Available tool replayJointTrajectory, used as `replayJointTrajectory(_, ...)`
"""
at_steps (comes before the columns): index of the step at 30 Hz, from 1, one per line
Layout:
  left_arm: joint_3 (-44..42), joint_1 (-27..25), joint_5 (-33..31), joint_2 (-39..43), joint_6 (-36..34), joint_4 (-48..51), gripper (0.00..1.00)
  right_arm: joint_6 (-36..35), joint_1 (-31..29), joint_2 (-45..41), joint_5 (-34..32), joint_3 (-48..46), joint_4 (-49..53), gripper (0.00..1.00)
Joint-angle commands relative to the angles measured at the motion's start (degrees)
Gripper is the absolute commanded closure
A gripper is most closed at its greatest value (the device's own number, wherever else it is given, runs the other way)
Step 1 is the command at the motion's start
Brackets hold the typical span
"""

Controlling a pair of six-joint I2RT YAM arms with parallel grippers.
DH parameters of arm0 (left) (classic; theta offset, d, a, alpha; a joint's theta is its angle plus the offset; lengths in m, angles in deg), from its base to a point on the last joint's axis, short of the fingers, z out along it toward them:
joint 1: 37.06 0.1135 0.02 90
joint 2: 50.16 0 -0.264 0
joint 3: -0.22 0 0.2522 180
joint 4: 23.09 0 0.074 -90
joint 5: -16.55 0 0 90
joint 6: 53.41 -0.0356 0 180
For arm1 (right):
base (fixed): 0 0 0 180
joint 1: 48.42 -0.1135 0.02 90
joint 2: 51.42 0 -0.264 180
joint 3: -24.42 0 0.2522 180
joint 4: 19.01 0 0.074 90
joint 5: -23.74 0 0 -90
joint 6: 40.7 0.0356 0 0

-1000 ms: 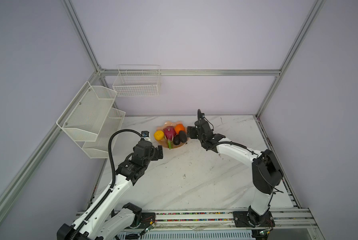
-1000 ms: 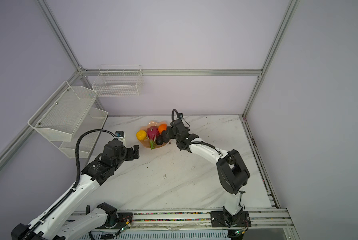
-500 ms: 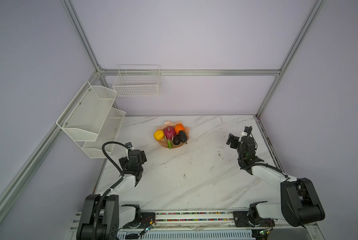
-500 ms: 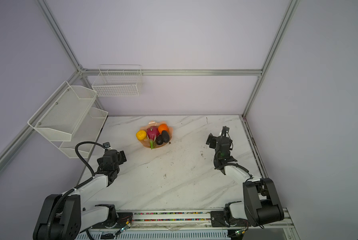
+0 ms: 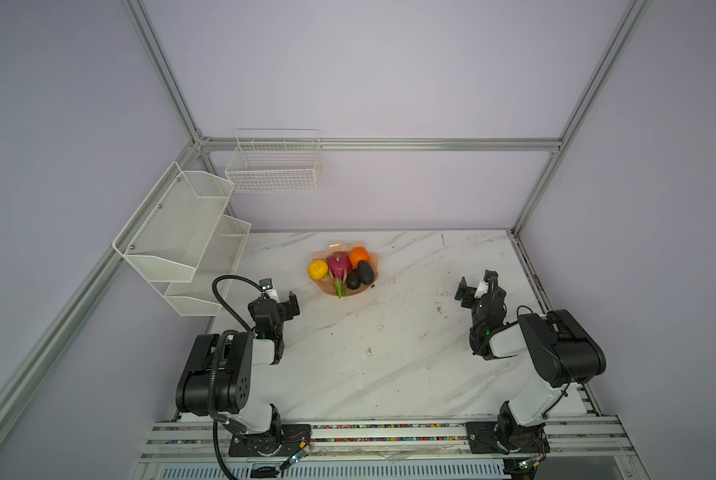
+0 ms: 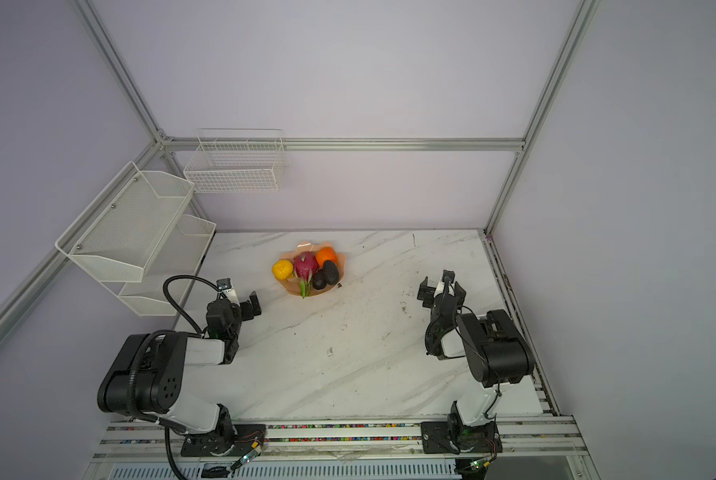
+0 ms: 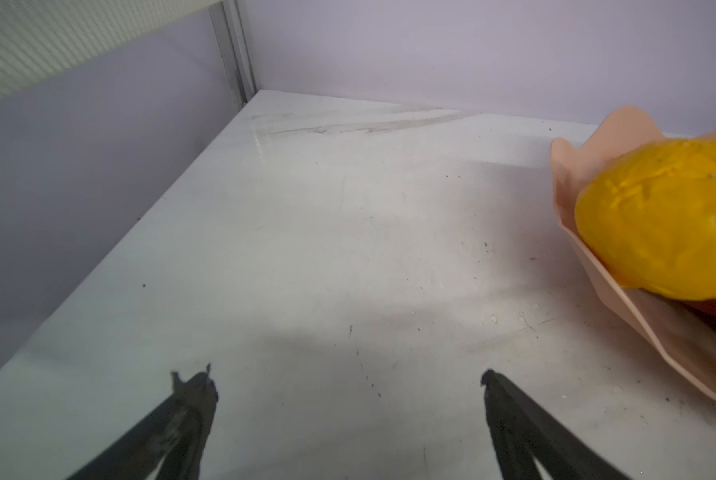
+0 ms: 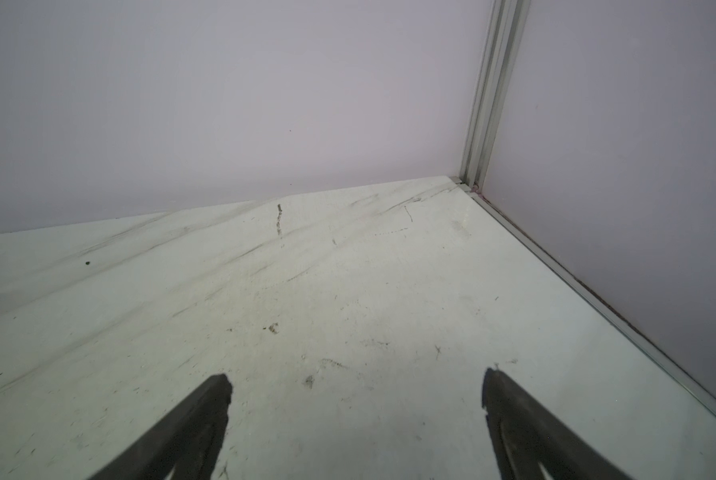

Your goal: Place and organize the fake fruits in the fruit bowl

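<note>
The peach-pink fruit bowl stands at the table's far middle. In it lie the fake fruits: a yellow citrus on the left rim, a magenta dragon fruit, an orange and two dark avocados. My left gripper is open and empty, low over the table left of the bowl; the left wrist view shows the citrus and bowl rim. My right gripper is open and empty, far right of the bowl.
A white two-tier mesh shelf hangs on the left wall and a wire basket on the back wall. Both arms are folded back over their bases at the table's front. A metal rail runs along the right wall.
Both arms have drawn back from the bowl and folded over their bases. The right gripper, at the bowl's right side a second ago, now hangs far right. The fruits have not moved.
</note>
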State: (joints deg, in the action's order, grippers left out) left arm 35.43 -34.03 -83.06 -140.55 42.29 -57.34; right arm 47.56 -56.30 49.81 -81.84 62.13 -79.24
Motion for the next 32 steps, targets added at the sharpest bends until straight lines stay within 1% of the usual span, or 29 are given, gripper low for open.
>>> replayJointTrajectory(1,-1.1,0.2,3.1,0.5,-2.7,-8.7,0.00,0.1,1.4,0.5,3.3,1.7,-4.2,0.03)
replayJointTrajectory(4,-0.8,0.2,3.8,0.4,-3.2,-8.1,0.00,0.3,1.6,0.9,2.5,2.7,-2.7,0.03)
replayJointTrajectory(8,-1.4,0.2,4.7,0.9,-3.7,-8.4,0.00,-0.5,1.6,1.0,2.3,2.4,-3.8,0.03)
replayJointTrajectory(11,-4.2,0.2,4.9,0.5,-4.0,-14.2,0.00,-0.5,1.6,1.0,2.3,2.5,-3.7,0.03)
replayJointTrajectory(12,-4.6,0.2,4.2,0.4,-3.9,-15.4,0.00,-0.5,1.6,1.1,2.3,2.4,-3.7,0.03)
replayJointTrajectory(16,-4.1,0.3,3.3,0.6,-3.4,-14.2,0.00,-0.6,1.6,1.1,2.2,2.5,-3.8,0.03)
replayJointTrajectory(19,-3.7,0.2,4.9,0.5,-4.0,-13.5,0.00,-0.7,1.6,1.1,2.2,2.4,-3.8,0.03)
replayJointTrajectory(22,-3.5,0.2,5.1,0.4,-4.1,-13.2,0.00,-0.7,1.6,1.0,1.9,2.4,-4.2,0.03)
replayJointTrajectory(25,-2.3,0.2,5.7,0.6,-4.2,-10.6,0.00,-0.8,1.6,1.0,1.7,2.6,-3.7,0.03)
replayJointTrajectory(29,-1.8,0.2,6.3,0.4,-4.6,-9.9,0.00,-0.8,1.6,1.2,2.6,3.1,-2.9,0.03)
replayJointTrajectory(32,-0.8,0.2,6.5,0.4,-4.6,-7.9,0.00,-1.0,1.6,0.8,1.9,2.3,-4.1,0.03)
